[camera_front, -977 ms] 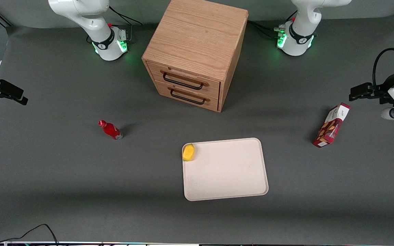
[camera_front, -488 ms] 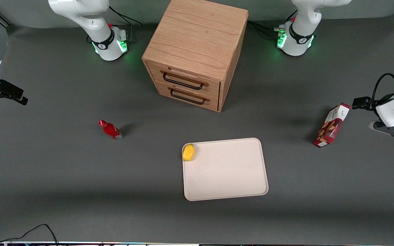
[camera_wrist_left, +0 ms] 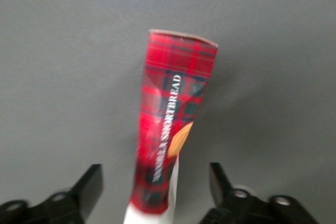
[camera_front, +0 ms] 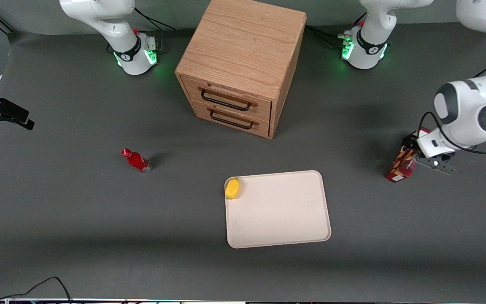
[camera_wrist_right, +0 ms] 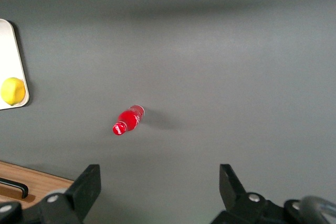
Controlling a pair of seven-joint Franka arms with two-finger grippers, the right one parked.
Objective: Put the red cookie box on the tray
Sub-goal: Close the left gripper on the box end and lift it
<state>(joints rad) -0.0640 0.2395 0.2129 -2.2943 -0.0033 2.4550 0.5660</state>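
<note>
Gripper spread wide, holding nothing, poised above the red cookie box standing at the working arm's end of the table, well apart from the tray; best lowered straight, fingers straddling the narrow faces evenly before closing.

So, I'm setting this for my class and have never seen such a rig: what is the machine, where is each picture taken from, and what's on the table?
These are robot arms bolted to a grey table. One picture looks at them from the front; the other two come from cameras on the arms' wrists. The working arm's claw is open, its fingers either side of the upright red cookie box, not yet holding it. The cream tray with a yellow fruit in one corner lies nearer the camera than the wooden drawer cabinet. A small red bottle stands toward the parked arm's end.
</note>
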